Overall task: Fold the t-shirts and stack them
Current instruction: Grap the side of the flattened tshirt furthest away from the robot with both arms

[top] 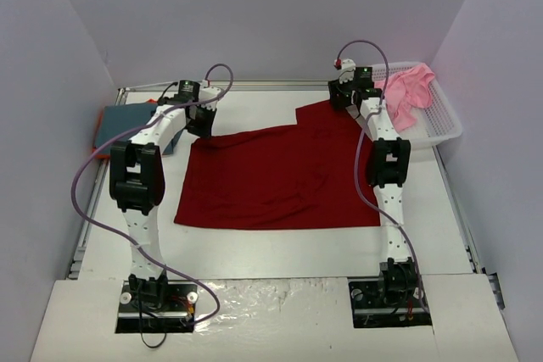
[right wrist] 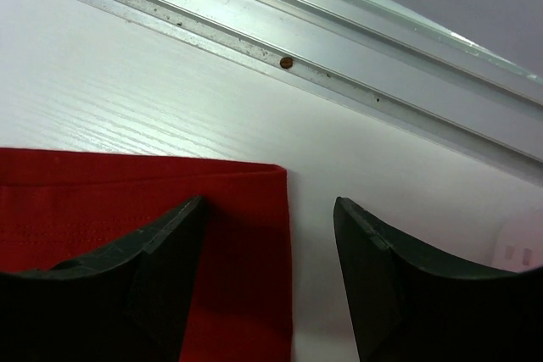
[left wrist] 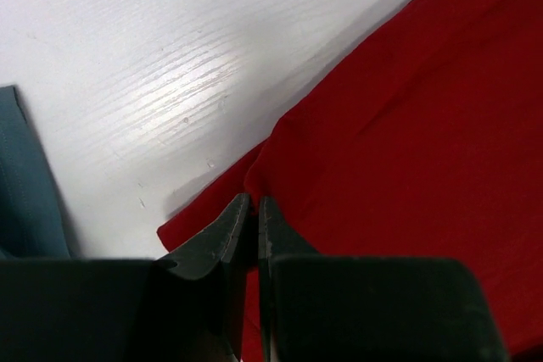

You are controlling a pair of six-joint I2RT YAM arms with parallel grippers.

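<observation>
The dark red t-shirt (top: 280, 177) is lying spread flat in the middle of the white worktop (top: 280, 252), its long axis running left to right, with one sleeve reaching toward the far right corner. The left gripper (left wrist: 251, 214) is sitting at the shirt's far left corner, its jaws clenched on a pinch of the red cloth edge. The right gripper (right wrist: 270, 235) is hovering over the far right sleeve corner with its jaws released and spread: one finger is over the red cloth, the other over bare worktop, and the sleeve's edge is lying between them. A teal-blue t-shirt (top: 127, 123) is lying at the far left, and a light pink t-shirt (top: 407, 91) is draping over the white basket (top: 441, 125) at the far right.
</observation>
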